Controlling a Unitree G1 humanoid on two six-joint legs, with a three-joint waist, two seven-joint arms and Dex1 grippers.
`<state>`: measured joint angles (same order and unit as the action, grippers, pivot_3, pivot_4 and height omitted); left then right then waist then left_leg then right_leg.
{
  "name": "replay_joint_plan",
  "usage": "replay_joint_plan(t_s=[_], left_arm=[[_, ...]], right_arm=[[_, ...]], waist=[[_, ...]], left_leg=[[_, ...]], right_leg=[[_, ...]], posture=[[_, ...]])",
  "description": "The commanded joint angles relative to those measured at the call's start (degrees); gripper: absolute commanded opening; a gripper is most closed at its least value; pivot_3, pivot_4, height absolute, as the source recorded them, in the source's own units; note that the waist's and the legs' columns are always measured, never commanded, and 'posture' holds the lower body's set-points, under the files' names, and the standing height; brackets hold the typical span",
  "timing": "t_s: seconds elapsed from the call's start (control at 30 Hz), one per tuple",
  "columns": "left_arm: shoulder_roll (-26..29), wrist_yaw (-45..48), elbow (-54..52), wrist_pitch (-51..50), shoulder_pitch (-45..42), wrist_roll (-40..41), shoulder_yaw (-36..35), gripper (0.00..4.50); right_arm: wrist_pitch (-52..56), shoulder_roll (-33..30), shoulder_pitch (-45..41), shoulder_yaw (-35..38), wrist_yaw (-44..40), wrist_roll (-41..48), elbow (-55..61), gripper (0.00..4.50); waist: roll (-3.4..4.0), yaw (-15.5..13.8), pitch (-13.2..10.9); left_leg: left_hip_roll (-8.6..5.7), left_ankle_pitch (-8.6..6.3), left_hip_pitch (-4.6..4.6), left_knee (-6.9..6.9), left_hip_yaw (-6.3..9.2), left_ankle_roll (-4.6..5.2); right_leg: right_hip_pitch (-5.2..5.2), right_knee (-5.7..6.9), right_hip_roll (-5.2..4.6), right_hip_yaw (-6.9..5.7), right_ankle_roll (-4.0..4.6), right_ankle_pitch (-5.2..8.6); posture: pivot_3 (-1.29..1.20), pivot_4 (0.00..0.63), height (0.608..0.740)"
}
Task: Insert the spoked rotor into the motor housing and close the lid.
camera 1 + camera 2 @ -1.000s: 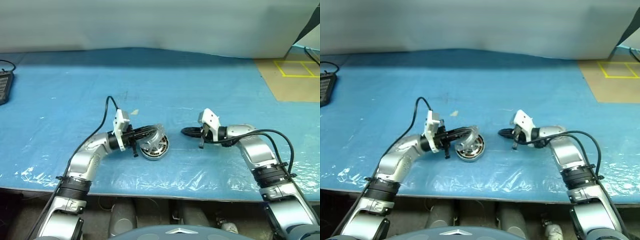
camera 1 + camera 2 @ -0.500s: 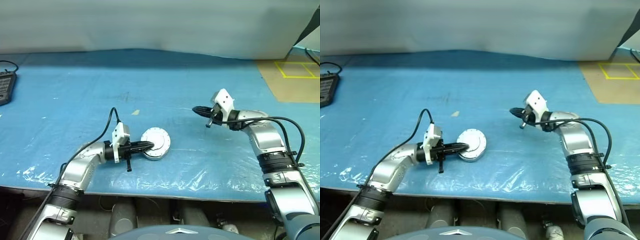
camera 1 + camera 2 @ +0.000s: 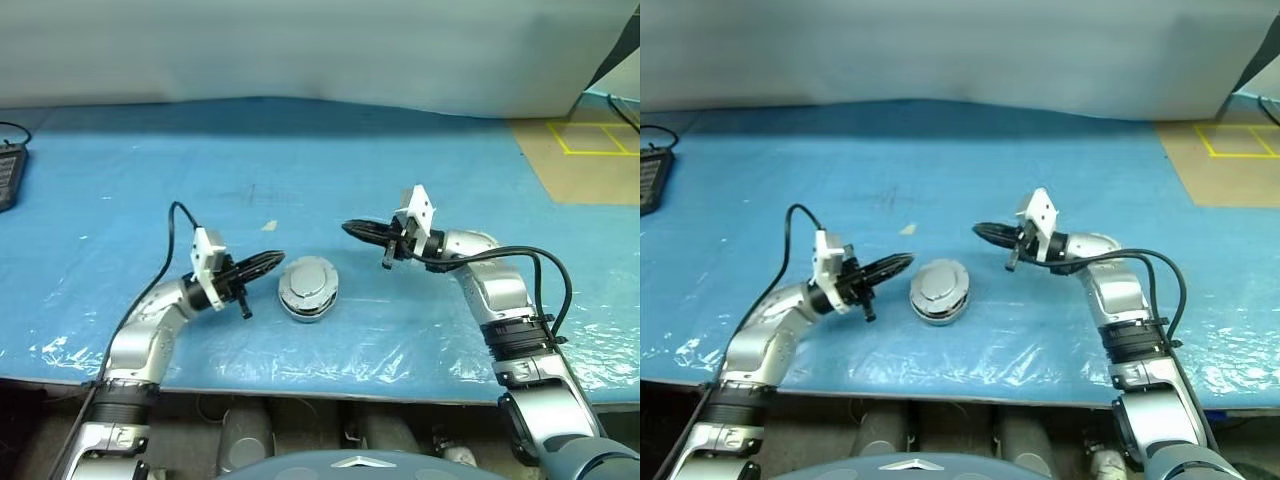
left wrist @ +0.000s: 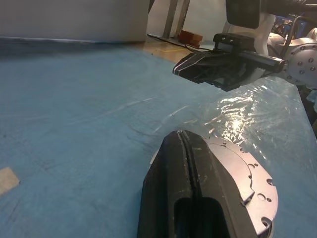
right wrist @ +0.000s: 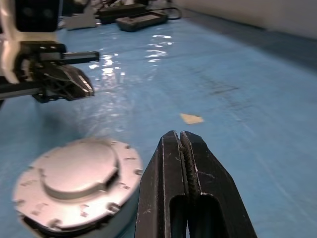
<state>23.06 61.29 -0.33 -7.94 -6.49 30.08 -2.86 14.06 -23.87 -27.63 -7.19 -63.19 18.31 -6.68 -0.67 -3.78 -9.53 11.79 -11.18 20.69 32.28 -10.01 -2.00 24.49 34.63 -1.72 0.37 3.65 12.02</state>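
1. Since the lid (image 3: 309, 281) already sits plain face up on the motor housing (image 3: 305, 308) mid-surface, its seating should be checked
2. Both end effectors, left (image 3: 274, 258) and right (image 3: 350, 228), are pressed closed, empty, beside it

The lid (image 3: 308, 283) sits on top of the motor housing (image 3: 303, 307) in the middle of the frame, on the blue bench (image 3: 120, 180). The left gripper (image 3: 272, 259) is just left of it, not touching, jaws shut. The right gripper (image 3: 350, 229) is up and to the right, jaws shut, holding nothing.
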Motion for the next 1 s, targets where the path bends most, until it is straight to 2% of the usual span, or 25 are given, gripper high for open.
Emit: replay_joint_plan(t_s=[0.03, 0.13, 0.23, 0.47, 0.6, 0.8, 1.0], left_arm=[[2.5, 1.2, -3.8, 2.2, 3.4, -0.7, -1.0, 0.01], [4.1, 1.5, -4.4, 4.0, 6.5, -2.1, -0.7, 0.01], [5.0, 1.2, -4.6, 6.1, 8.8, -3.4, -0.8, 0.0], [5.1, 1.0, -3.3, 9.8, 11.5, -5.2, -0.2, 0.0], [4.3, 0.5, -3.0, 10.0, 11.5, -5.0, 0.1, 0.0], [4.0, 0.5, -1.2, 10.4, 11.2, -5.4, 0.1, 0.0], [3.9, 0.5, -0.2, 10.6, 10.7, -5.8, 0.4, 0.0]], right_arm=[[1.1, 0.6, -0.2, -1.6, -2.3, 2.0, 4.0, 0.0], [0.1, 0.3, -0.2, -4.4, -3.7, -0.2, 2.7, 0.0], [-1.5, 0.4, -0.9, -5.9, -4.0, -2.2, -0.1, 0.59], [-10.9, 1.7, -2.5, -9.3, -1.2, -10.0, -6.4, 3.02], [-13.4, 2.8, -2.9, -10.0, -2.1, -10.2, -6.8, 4.4], [-9.4, 3.1, -2.4, -9.6, -6.5, -5.4, -2.8, 4.46], [-6.9, 3.3, -2.6, -10.9, -8.7, -5.4, -3.3, 4.46]], waist=[[0.01, -0.1, 0.0], [0.01, -0.1, 0.0], [-0.01, -0.1, 0.0], [-0.01, 0.0, 0.0], [-0.01, 0.1, 0.0], [-0.01, 0.1, 0.0], [-0.01, 0.0, 0.0]], left_leg=[[0.01, 0.0, 0.0, 0.0, 0.01, 0.0], [0.0, 0.0, -0.01, 0.03, 0.01, 0.0], [-0.01, 0.0, -0.01, 0.03, 0.01, 0.0], [-0.01, 0.0, 0.01, 0.0, 0.0, -0.01], [-0.01, 0.0, -0.01, 0.0, 0.0, -0.01], [0.0, 0.0, 0.0, 0.01, 0.0, -0.01], [0.0, 0.0, -0.01, 0.02, 0.0, 0.0]], right_leg=[[0.0, 0.01, 0.0, -0.03, 0.0, 0.01], [-0.02, 0.02, -0.04, -0.04, 0.0, 0.02], [-0.03, 0.01, -0.08, -0.04, -0.19, 0.12], [-0.02, 0.01, -0.09, -0.05, -0.08, 0.07], [-0.02, 0.03, -0.09, -0.05, -0.07, 0.07], [-0.02, 0.04, -0.09, -0.05, -0.06, 0.06], [-0.02, 0.05, -0.09, -0.05, -0.06, 0.06]], posture=[[0.0, 0.15, 0.74], [0.0, 0.15, 0.74], [0.0, 0.15, 0.74], [0.0, 0.15, 0.74], [0.0, 0.15, 0.74], [0.0, 0.15, 0.74], [0.0, 0.15, 0.74]])
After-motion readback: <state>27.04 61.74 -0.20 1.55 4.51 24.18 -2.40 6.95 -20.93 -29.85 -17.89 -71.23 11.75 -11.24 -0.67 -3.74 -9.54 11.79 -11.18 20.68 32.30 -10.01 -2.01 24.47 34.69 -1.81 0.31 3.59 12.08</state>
